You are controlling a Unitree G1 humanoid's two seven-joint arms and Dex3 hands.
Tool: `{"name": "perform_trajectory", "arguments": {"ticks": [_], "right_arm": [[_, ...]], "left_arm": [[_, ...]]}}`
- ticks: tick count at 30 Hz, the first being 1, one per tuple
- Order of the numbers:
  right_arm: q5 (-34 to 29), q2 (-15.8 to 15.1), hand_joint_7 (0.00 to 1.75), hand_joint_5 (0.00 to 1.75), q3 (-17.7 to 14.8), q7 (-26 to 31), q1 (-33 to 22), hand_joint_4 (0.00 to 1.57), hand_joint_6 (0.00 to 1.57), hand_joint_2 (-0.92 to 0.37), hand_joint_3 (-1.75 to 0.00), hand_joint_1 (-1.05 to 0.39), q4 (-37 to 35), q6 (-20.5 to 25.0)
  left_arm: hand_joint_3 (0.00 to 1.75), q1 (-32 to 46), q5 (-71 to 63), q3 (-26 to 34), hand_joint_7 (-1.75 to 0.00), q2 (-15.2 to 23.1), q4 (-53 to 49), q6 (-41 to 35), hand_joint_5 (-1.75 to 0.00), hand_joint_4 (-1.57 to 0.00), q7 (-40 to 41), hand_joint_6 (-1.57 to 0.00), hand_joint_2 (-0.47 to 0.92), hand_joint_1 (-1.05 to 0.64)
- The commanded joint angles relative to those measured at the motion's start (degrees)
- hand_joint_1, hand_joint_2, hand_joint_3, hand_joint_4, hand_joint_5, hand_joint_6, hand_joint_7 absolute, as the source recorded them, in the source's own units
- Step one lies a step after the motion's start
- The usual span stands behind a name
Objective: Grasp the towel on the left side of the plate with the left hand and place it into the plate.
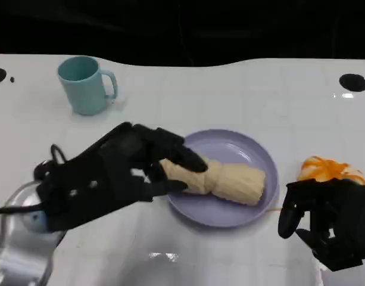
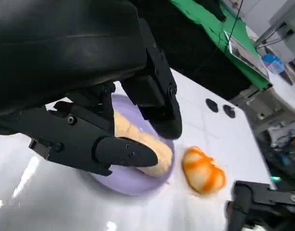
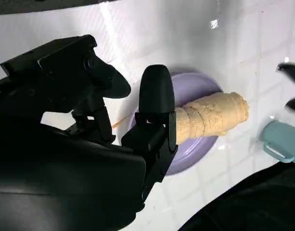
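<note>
A rolled beige towel (image 1: 236,182) (image 2: 159,156) (image 3: 214,115) lies across the lavender plate (image 1: 230,143) (image 2: 133,185) (image 3: 195,86), with its left end over the plate's left rim. My left hand (image 1: 111,176) (image 2: 89,130) reaches in from the left. It is closing around that end of the towel, one finger over the top and the thumb along the near side. My right hand (image 1: 331,223) (image 3: 113,120) hovers at the right of the plate, holds nothing, and its fingers hang loosely apart.
An orange and white crumpled thing (image 1: 328,170) (image 2: 202,171) sits just right of the plate, beside my right hand. A teal mug (image 1: 84,83) (image 3: 282,142) stands at the back left. Black round marks dot the white table's far corners (image 1: 353,82).
</note>
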State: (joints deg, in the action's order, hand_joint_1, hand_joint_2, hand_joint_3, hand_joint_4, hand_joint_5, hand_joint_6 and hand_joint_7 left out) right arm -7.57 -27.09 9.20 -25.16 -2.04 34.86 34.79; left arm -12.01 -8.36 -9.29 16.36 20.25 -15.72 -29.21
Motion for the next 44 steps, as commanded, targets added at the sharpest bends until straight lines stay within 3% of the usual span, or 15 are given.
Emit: {"name": "perform_trajectory", "arguments": {"ticks": [1,4,8,15,20,32,44], "right_arm": [[-0.1,-0.2,1.43,1.7,0.1,0.2,0.4,0.69,0.67,-0.62,-1.0,0.01,0.4,0.7],[0.0,-0.1,1.43,1.69,0.2,0.2,0.7,0.69,0.67,-0.62,-0.99,0.01,0.3,0.8],[0.6,0.0,1.43,1.69,-0.3,0.0,0.8,0.69,0.68,-0.62,-0.99,0.02,0.2,1.1],[0.5,-0.8,1.42,1.71,-0.7,-0.3,0.6,0.69,0.67,-0.62,-0.99,0.01,-0.6,-0.2],[0.2,-1.2,1.41,1.68,-0.6,-0.3,0.5,0.69,0.68,-0.62,-0.99,0.01,-1.0,-1.1],[-0.6,-1.0,1.42,1.71,-0.7,0.3,0.1,0.71,0.69,-0.6,-1.01,0.01,-2.4,-3.6],[-0.4,-0.7,1.42,1.7,-1.0,0.1,0.0,0.72,0.69,-0.6,-1.02,0.0,-2.8,-4.6]], "left_arm": [[0.98,5.0,3.8,3.2,-1.16,2.3,7.6,-6.9,-1.45,-0.72,-0.9,-0.74,0.57,-0.17],[1.05,9.6,9.0,6.5,-1.28,2.1,15.1,-16.0,-1.6,-0.74,-0.7,-0.75,0.56,-0.12],[1.19,14.4,15.2,9.9,-1.41,1.4,21.1,-22.4,-1.72,-0.73,0.2,-0.72,0.52,-0.09],[1.29,18.6,22.2,13.3,-1.45,0.2,25.0,-32.5,-1.75,-0.76,3.7,-0.73,0.49,-0.09],[1.4,17.7,26.1,13.7,-1.58,1.4,21.6,-33.9,-1.75,-0.81,3.1,-0.73,0.45,-0.09],[1.35,16.1,26.6,10.6,-1.57,5.9,14.0,-29.0,-1.75,-0.82,1.6,-0.73,0.46,-0.12],[1.36,15.6,26.4,10.3,-1.57,6.4,13.5,-28.7,-1.75,-0.82,3.7,-0.74,0.45,-0.1]]}}
